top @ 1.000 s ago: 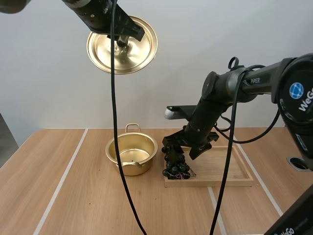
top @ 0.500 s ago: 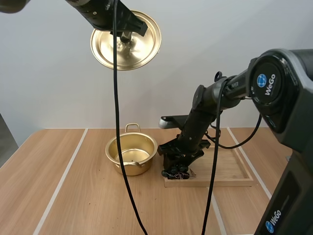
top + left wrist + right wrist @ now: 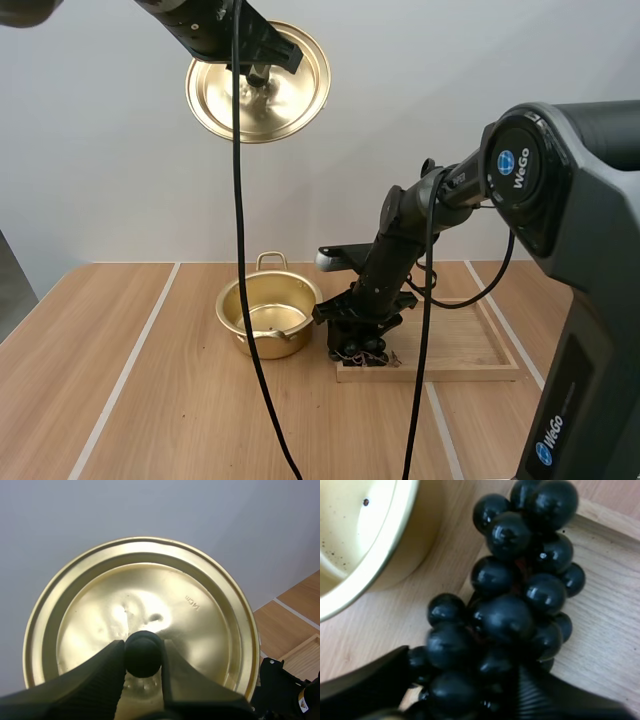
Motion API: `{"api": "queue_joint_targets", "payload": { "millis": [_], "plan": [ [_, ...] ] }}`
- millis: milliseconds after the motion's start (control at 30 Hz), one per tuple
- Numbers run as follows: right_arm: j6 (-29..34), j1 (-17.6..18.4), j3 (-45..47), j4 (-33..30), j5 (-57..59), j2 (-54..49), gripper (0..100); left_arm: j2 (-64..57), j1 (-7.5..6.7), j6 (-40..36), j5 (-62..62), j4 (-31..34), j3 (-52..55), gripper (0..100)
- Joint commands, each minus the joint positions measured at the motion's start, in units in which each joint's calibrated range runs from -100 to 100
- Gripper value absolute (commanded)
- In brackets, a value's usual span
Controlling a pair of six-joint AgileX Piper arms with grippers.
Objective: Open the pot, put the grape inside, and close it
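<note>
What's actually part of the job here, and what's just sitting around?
Part of the job: the pot, open on the table; the lid, held up by the left hand; the grapes, at a corner of the wooden tray, under the right hand.
Just lying about: the wooden tray itself; the table.

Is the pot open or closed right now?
Open: the lid hangs high in the left pincer, and the pot shows its bare inside.

From above, my right tool hides most of the grapes; my left tool covers part of the lid.
</note>
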Motion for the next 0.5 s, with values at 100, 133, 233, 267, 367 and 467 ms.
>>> {"api": "queue_joint_targets", "payload": {
  "millis": [100, 133, 233, 267, 367, 467],
  "plan": [
    [0.5, 0.1, 0.9, -1.4, 1.6, 1.3, 0, -0.5, -0.21, -0.3, -2.0, -1.3, -0.5, 0],
    [0.5, 0.1, 0.9, -1.4, 1.8, 1.3, 0, -0.5, -0.21, -0.3, -2.0, -1.3, -0.5, 0],
    [0.5, 0.1, 0.9, -1.5, 2.9, 0.8, 0, -0.5, -0.21, -0.3, -2.0, -1.3, -0.5, 0],
    [0.5, 0.1, 0.6, -1.6, 3.9, 0.3, 0, -0.5, -0.21, -0.3, -2.0, -1.3, -0.5, 0],
    [0.5, 0.1, -0.1, -1.6, 5.7, -1.8, 0, -0.5, -0.21, -0.3, -2.0, -1.3, -0.5, 0],
    [0.5, 0.1, -0.2, -1.8, 5.7, -5.3, 0, -0.5, -0.21, -0.3, -2.0, -1.3, -0.5, 0]
  ]
}}
